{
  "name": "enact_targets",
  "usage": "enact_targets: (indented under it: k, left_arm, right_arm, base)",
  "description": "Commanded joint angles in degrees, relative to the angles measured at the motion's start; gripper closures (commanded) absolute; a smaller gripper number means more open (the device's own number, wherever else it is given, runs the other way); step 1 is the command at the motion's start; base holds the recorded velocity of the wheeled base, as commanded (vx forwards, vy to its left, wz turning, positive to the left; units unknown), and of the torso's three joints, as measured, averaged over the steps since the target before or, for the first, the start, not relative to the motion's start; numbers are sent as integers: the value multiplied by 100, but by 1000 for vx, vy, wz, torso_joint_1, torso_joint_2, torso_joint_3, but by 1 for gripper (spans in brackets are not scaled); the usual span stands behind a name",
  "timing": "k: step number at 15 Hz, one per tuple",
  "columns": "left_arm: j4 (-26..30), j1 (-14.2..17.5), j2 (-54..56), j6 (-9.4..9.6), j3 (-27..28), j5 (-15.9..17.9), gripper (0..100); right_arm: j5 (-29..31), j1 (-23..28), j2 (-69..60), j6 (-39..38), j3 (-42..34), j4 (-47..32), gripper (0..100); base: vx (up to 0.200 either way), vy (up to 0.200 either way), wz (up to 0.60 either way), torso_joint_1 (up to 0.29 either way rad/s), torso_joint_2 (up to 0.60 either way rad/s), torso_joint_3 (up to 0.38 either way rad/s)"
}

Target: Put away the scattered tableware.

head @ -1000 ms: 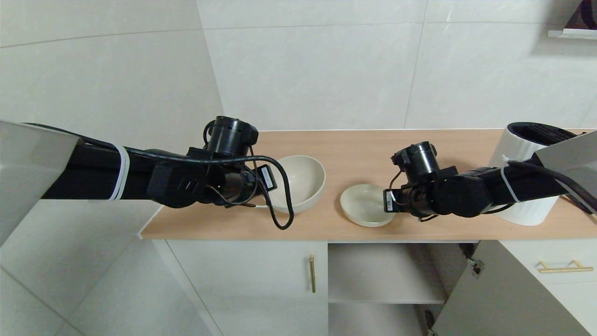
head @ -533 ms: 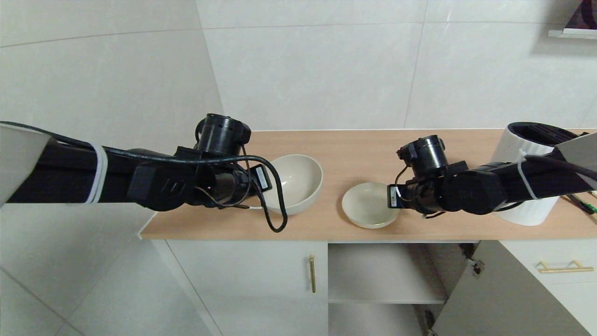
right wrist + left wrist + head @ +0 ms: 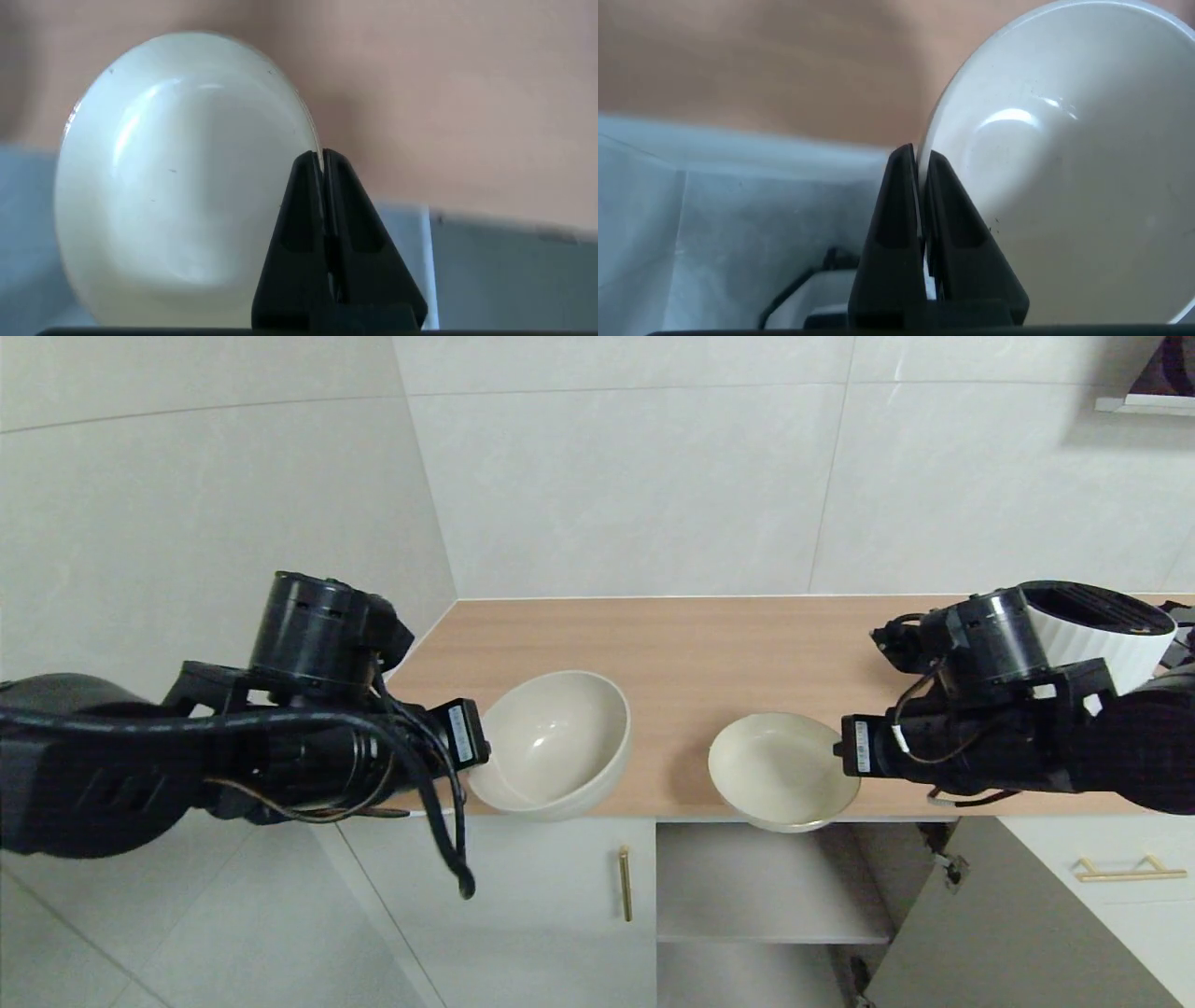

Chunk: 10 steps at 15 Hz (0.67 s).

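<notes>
At the front edge of the counter [image 3: 691,644], the left gripper [image 3: 920,159] is pinching the rim of the deep bowl [image 3: 555,747], and the right gripper [image 3: 321,161] is clamping the rim of the shallow bowl [image 3: 780,765]. Both are looking stiff, glazed, slippery and breakable; the rim seems the natural handhold.

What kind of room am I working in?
Most likely a home kitchen: light wooden countertop against glossy white wall tiles, white base cabinet with gold bar handle below, plus a large cream ceramic bowl and a smaller cream ceramic bowl.
</notes>
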State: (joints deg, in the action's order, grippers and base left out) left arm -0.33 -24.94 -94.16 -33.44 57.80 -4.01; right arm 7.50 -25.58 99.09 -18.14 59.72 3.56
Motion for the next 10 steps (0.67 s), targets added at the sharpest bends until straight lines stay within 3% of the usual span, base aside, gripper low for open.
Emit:
enact_targets:
  k: [1,5,8,10]
  left_arm:
    - [-11,-2,636,197,-445,199,100]
    - [-11,-2,592,206,-462,199,100]
    - [-11,-2,601,206,-462,199,100]
    - [-11,-2,592,215,-462,208,100]
  right_arm:
    - [-29,-9,-618,3,-417,4,100]
    - [-328,0,-856,12,-795,66,100]
    - [-319,0,-821,21,-822,66,100]
    - [-310,9,-768,30,-831,66,100]
  base:
    - [0,0,0,0,0,0]
    - [0,0,0,0,0,0]
    - [-200,0,0,5,4,4]
    - [0,0,0,0,0,0]
